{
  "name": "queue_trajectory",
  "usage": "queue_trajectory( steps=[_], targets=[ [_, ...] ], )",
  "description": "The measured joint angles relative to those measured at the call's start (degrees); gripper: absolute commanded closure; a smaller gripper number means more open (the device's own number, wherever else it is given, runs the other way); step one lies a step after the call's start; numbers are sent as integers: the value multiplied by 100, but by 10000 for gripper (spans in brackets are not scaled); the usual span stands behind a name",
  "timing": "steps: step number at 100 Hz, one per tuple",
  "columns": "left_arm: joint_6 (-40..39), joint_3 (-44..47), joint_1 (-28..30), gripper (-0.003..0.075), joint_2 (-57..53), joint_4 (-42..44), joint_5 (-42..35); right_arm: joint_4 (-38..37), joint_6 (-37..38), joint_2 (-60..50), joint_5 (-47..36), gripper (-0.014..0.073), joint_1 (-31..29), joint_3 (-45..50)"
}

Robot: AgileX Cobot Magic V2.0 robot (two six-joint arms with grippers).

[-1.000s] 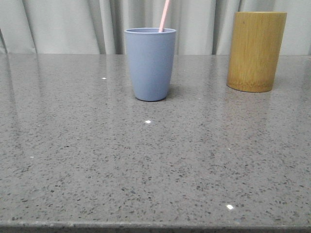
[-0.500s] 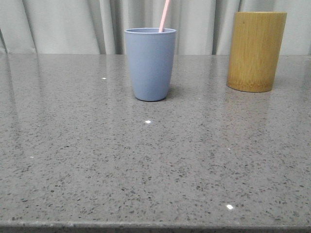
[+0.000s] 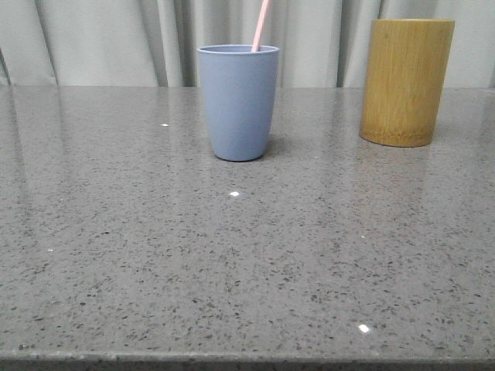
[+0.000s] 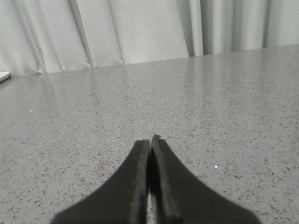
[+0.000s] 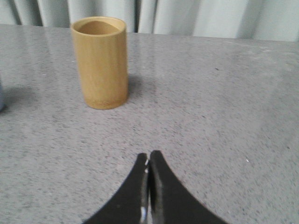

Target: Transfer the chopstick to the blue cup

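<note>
Chopstick (image 3: 261, 25) leans in the cup (image 3: 238, 102); a knock could tip it. Left gripper (image 4: 150, 144) and right gripper (image 5: 148, 158) are closed, empty.

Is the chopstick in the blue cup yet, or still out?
In. The chopstick rises at a slant from inside the rim of the blue cup, which stands upright on the table; its lower end is hidden by the cup wall.

Grey-blue cup (image 3: 238, 104), pale pink chopstick (image 3: 261, 25), yellow-brown bamboo holder (image 3: 406, 81), speckled grey table (image 3: 247, 263), pale grey curtain (image 3: 100, 42).
</note>
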Motion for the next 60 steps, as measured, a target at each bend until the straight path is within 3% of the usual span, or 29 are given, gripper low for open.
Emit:
queue_trajectory(
  steps=[21,60],
  targets=[
    [0,0,0,739,0,0,0,0,0,-969,-576,661,-66,1016],
    [0,0,0,739,0,0,-13,-3,0,-1008,-1844,661,-87,2220]
  ],
)
